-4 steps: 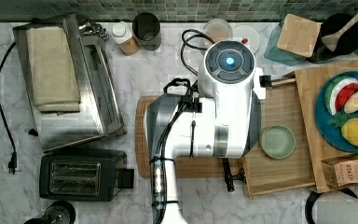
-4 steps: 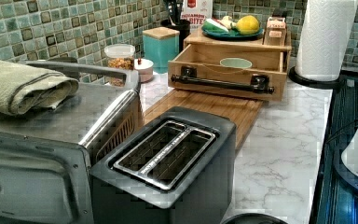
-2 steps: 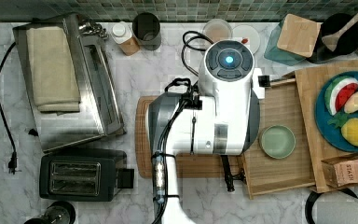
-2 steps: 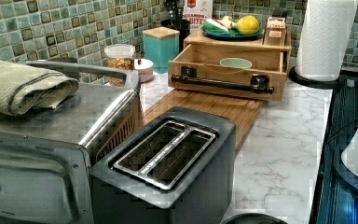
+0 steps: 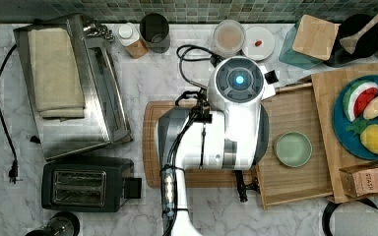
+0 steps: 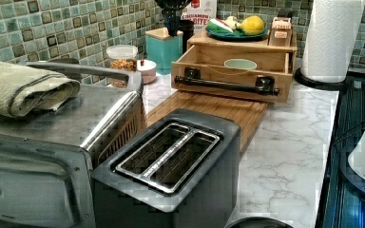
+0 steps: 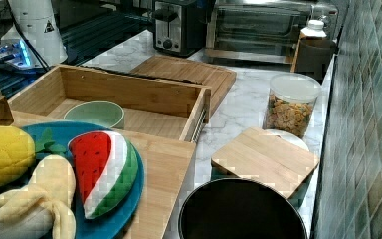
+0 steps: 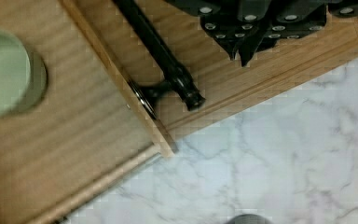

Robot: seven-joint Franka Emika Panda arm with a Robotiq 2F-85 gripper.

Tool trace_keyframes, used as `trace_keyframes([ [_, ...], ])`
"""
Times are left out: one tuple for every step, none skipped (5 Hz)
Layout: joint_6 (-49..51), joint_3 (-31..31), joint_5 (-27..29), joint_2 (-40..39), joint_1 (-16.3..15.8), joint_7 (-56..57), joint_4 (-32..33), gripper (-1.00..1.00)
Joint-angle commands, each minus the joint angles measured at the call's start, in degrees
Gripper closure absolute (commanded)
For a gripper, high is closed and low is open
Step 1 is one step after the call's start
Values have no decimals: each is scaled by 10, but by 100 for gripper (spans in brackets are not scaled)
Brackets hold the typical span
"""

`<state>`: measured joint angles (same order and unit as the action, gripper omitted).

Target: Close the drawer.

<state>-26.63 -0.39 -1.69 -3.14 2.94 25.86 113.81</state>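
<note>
On the table, the gripper (image 8: 241,53) is hovering over the cutting board (image 6: 209,107), its fingers (image 8: 233,44) pressed together and gripping nothing, just beside the black bar handle (image 6: 225,86). Behind it, the drawer (image 6: 218,73) is standing pulled well out from under the bamboo top (image 6: 247,45). It is looking stiff, light and free-sliding, so pushing flat against the handle's middle is probably wisest. The small green bowl (image 6: 240,63) is riding loose inside.

Light bamboo drawer (image 6: 228,81), pale green bowl (image 5: 293,149).
</note>
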Motion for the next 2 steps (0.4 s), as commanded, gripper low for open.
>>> trace_keyframes([
  [-93, 13, 44, 83, -59, 183, 135, 100],
  [-97, 9, 46, 82, -55, 246, 167, 100],
])
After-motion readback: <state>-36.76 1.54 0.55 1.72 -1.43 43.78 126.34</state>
